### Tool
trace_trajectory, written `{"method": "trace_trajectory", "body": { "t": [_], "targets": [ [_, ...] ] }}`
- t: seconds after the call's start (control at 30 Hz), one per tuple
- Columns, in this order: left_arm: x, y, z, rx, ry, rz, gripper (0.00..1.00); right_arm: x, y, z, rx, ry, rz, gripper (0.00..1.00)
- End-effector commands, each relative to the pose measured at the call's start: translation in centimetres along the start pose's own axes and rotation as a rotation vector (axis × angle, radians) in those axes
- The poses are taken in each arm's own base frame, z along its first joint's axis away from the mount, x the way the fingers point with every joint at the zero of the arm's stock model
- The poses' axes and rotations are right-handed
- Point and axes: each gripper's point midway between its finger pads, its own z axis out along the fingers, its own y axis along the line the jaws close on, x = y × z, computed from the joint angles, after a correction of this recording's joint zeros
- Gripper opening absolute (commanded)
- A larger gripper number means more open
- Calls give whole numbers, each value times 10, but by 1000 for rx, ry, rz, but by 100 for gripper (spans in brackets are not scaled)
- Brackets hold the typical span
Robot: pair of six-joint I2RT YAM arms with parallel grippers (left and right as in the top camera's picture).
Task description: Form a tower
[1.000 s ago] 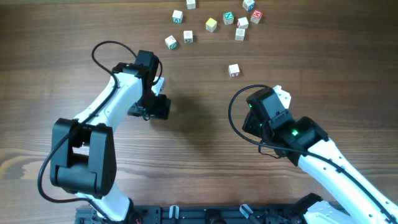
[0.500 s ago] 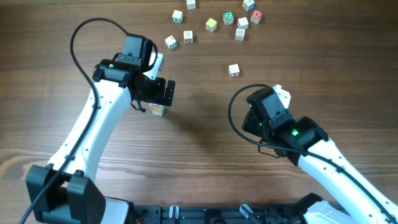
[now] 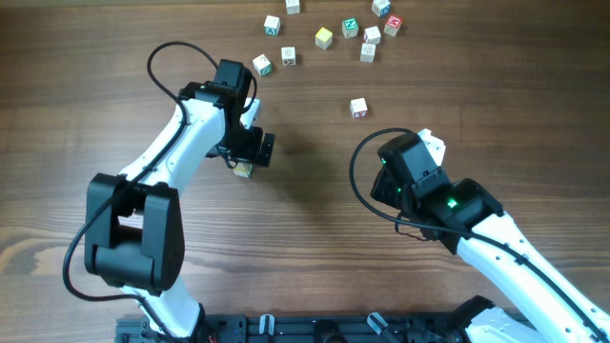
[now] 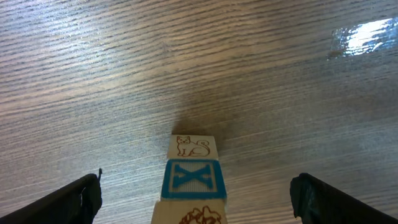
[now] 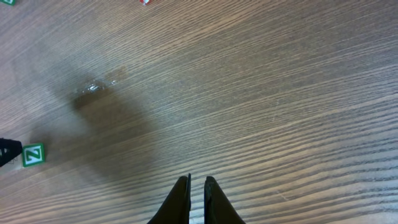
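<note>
The tower (image 4: 193, 180) is a stack of three pale wooden cubes on the table. Its bottom cube bears a cat drawing (image 4: 193, 146), the middle one a blue X (image 4: 193, 179), and the top one a brown drawing. My left gripper (image 4: 196, 186) is wide open, one finger (image 4: 74, 200) standing well clear on each side of the stack. In the overhead view the tower (image 3: 244, 170) peeks out just below the left gripper (image 3: 250, 151). My right gripper (image 5: 196, 186) hovers shut over bare wood, seen from overhead (image 3: 426, 145) right of centre.
Several loose letter cubes lie at the far edge, among them a yellow one (image 3: 324, 37) and a green one (image 3: 350, 28). A single cube (image 3: 358, 108) sits nearer the right arm. A green Z cube (image 5: 33, 155) shows in the right wrist view.
My left gripper has opened wider, and the left arm has shifted above the tower. The right arm has not moved.
</note>
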Motion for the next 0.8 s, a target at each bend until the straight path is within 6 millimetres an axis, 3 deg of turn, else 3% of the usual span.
{"method": "trace_trajectory", "body": {
  "t": [0.0, 0.17, 0.37, 0.77],
  "targets": [
    [1, 2, 11, -10, 23, 19, 100, -4, -5, 1, 22, -24, -16, 10],
    [10, 3, 25, -11, 36, 19, 96, -6, -6, 2, 27, -33, -15, 10],
    [12, 3, 28, -10, 35, 38, 70, -5, -7, 6, 42, -28, -18, 11],
    [13, 3, 28, -10, 40, 68, 54, -2, -9, 12, 63, -11, -23, 10]
  ]
}}
